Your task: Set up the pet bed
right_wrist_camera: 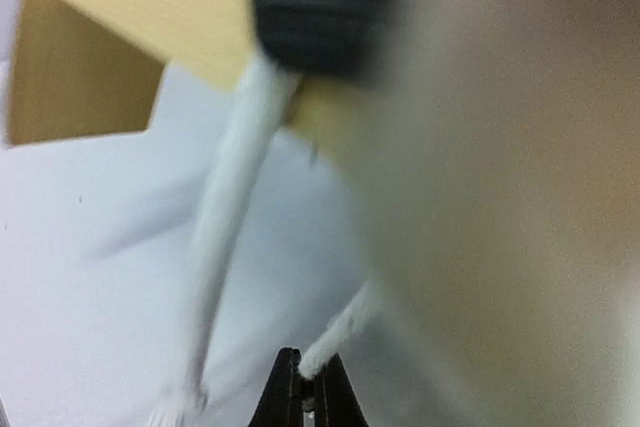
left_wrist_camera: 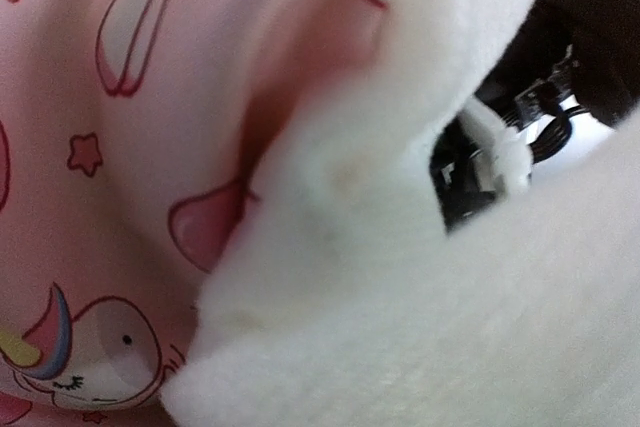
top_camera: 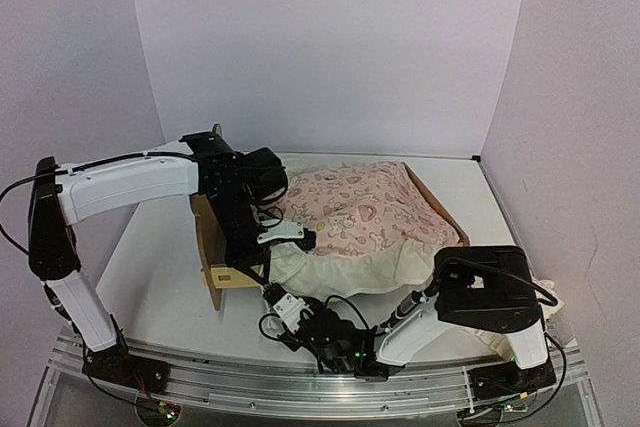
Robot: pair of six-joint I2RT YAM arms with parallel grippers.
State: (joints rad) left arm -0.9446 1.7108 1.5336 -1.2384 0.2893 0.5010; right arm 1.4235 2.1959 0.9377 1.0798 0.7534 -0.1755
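A pink cover (top_camera: 360,209) drapes over the pet bed (top_camera: 212,252), left end effector (top_camera: 286,239) at its near-left ruffle.

White arm links (top_camera: 130,187) w/ blk joints (top_camera: 48,222) (loose blk cables (top_camera: 268,327))

The top external view looks down from high behind the near edge over the whole worktop (top_camera: 150,267). The left wrist view sits pressed against the pink cover (left_wrist_camera: 120,147). The right wrist view, low and blurred, closely faces the pet bed (right_wrist_camera: 150,7). The overhead view shows both.

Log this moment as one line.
stage: cover draped over bed | left gripper: shut on white cord of cover | right gripper: shut, white cord at its tips
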